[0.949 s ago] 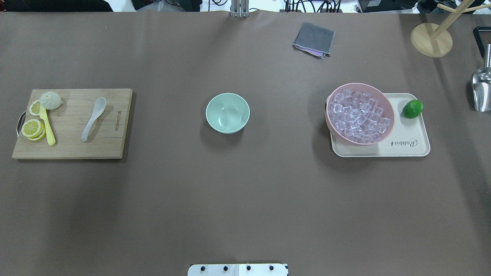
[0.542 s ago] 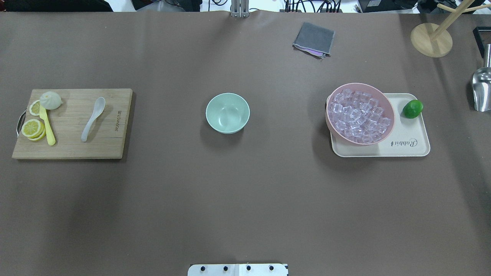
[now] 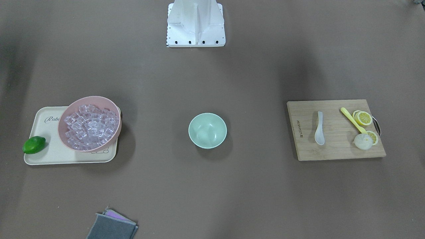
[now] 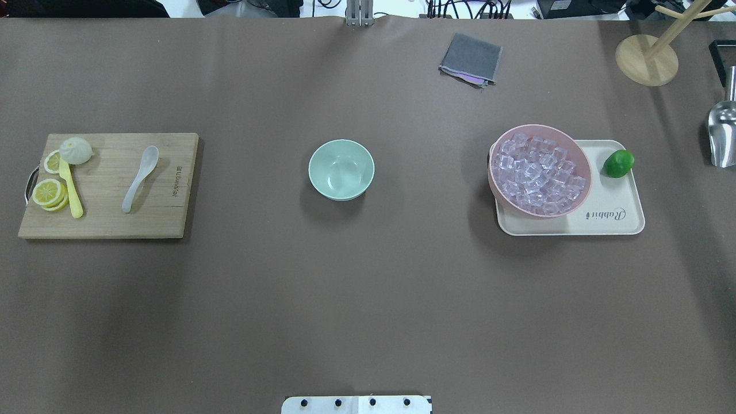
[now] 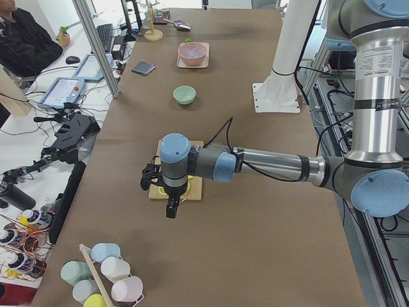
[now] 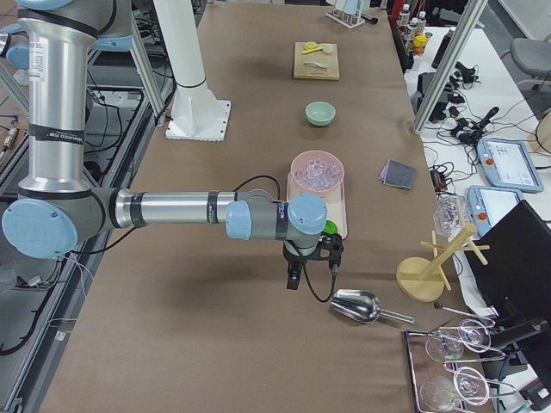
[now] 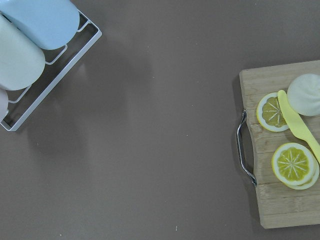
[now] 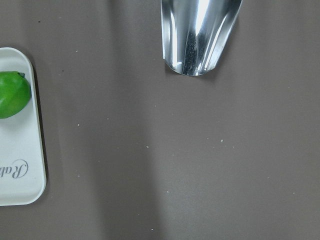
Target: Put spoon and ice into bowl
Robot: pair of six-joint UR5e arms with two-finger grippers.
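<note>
Resting on a wooden cutting board near the tabletop's left end, the spoon lies with its long axis running almost from the robot's edge to the far edge. Its scoop points to the far edge, and the whole spoon is tilted slightly toward the centre. The bowl stands empty at the tabletop's centre. The ice is heaped in a pink bowl on a tray toward the right end.

The left gripper hangs at about the board's outer end, so the spoon lies from it toward the tabletop's centre. This arm is by far the nearer one to the spoon. The right gripper hangs past the tray at the right end, close to the ice. Whether either gripper is open or closed cannot be told.
</note>
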